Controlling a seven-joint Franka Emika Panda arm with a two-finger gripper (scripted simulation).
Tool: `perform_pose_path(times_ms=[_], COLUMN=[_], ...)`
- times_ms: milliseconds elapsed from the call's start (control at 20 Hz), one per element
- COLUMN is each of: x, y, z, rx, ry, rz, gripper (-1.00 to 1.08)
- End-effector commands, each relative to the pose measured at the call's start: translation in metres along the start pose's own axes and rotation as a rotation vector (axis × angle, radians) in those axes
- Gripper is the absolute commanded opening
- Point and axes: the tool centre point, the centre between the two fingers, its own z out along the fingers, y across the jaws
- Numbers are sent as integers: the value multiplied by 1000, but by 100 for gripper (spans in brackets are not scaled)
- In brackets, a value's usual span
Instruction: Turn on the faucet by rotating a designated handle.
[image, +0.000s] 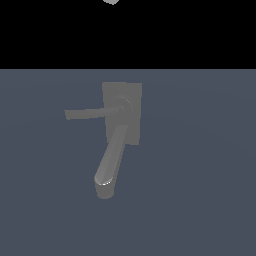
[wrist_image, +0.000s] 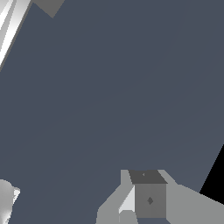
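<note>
One faucet (image: 122, 114) is seen on the grey floor (image: 200, 175), mid-frame in the exterior view. Its handle (image: 90, 113) projects from the hub toward that view's left; the spout (image: 110, 165) extends toward the camera. Jaw opening cannot be determined; nothing is seen held.

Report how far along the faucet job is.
Nothing looks done yet. The faucet stands alone in the exterior view, its handle pointing to that view's left with no gripper on it. In hand: only an approach, since the wrist view shows mostly bare floor, with the gripper partly in frame and its state unclear. Left: reach the handle and rotate it.
</note>
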Motion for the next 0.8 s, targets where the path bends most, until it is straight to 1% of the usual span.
perform_pose_path(times_ms=[0, 200, 400, 550, 750], x=[1, 1, 0, -3, -11], y=[6, 18, 34, 48, 66], z=[-8, -26, -53, -81, -127], rx=[-23, -78, -156, -233, -360], ry=[26, 85, 165, 239, 351], rz=[17, 55, 108, 156, 227], gripper=[-100, -100, -100, -100, -100])
